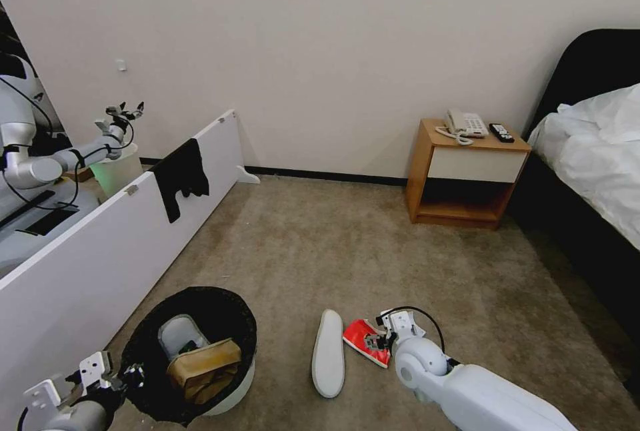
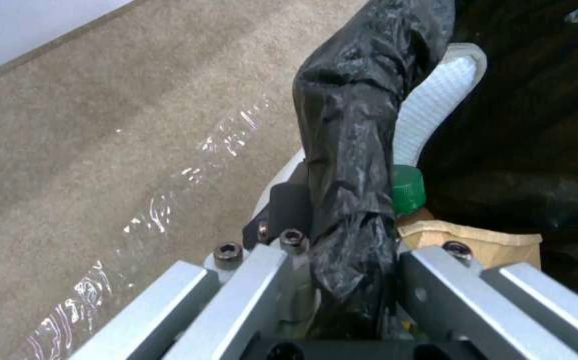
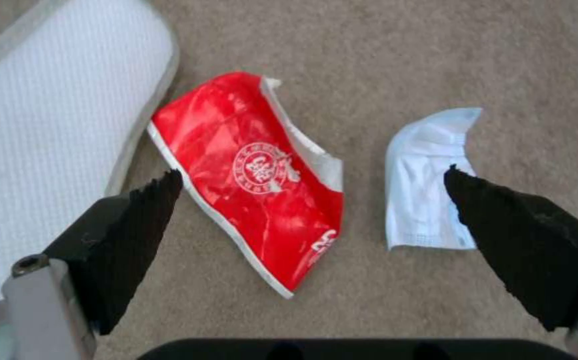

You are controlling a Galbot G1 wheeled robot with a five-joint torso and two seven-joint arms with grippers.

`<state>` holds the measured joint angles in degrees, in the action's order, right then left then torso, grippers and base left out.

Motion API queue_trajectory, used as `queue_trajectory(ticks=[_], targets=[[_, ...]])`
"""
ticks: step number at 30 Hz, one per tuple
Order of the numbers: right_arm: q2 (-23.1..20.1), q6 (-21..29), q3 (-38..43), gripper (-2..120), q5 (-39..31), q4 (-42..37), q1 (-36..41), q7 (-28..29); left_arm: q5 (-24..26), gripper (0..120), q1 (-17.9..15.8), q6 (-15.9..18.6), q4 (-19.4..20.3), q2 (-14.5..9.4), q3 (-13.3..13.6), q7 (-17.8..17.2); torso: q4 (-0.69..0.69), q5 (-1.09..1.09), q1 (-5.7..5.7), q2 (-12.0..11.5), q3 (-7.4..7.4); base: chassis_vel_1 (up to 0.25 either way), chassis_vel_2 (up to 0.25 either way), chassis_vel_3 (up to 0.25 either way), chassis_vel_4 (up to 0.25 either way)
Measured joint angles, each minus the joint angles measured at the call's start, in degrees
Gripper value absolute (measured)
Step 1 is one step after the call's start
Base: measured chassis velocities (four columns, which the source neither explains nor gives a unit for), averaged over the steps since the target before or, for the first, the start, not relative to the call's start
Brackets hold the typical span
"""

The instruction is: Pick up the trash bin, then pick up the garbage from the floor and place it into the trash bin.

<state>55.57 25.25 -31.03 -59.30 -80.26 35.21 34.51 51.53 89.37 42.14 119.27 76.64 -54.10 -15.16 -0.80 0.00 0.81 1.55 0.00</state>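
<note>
Three pieces of garbage lie on the floor (image 1: 373, 244) to the right of the trash bin (image 1: 190, 351): a white slipper (image 1: 329, 353) nearest it, then the red packet (image 3: 252, 175), then a pale-blue mask (image 3: 428, 180). Our left hand (image 2: 342, 260) is clamped on the bin's bag-wrapped rim. A second slipper, a brown paper bag (image 1: 203, 368) and a green-capped bottle lie inside. Our right hand (image 3: 312, 200) hovers over the packet, fingers spread wide and holding nothing. We judge the packet pick is in hand; next we would lower and close on it.
</note>
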Motion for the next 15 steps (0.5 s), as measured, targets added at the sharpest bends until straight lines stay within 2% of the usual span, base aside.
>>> queue_trajectory(ticks=[9,15], targets=[[2.0,-1.8,-4.4,100,3.7,4.4,-1.9,-2.8,-0.3,1,0.0,0.0,-0.4,0.4,0.0,0.5,0.00,0.00,0.00,0.0,0.00,0.000,0.000,0.000,0.000],[3.9,-4.6,-6.2,100,8.1,10.6,-3.0,-6.3,-0.6,1,0.1,0.0,-0.6,0.7,0.0,0.9,0.00,0.00,0.00,0.0,0.00,0.000,0.000,0.000,0.000]])
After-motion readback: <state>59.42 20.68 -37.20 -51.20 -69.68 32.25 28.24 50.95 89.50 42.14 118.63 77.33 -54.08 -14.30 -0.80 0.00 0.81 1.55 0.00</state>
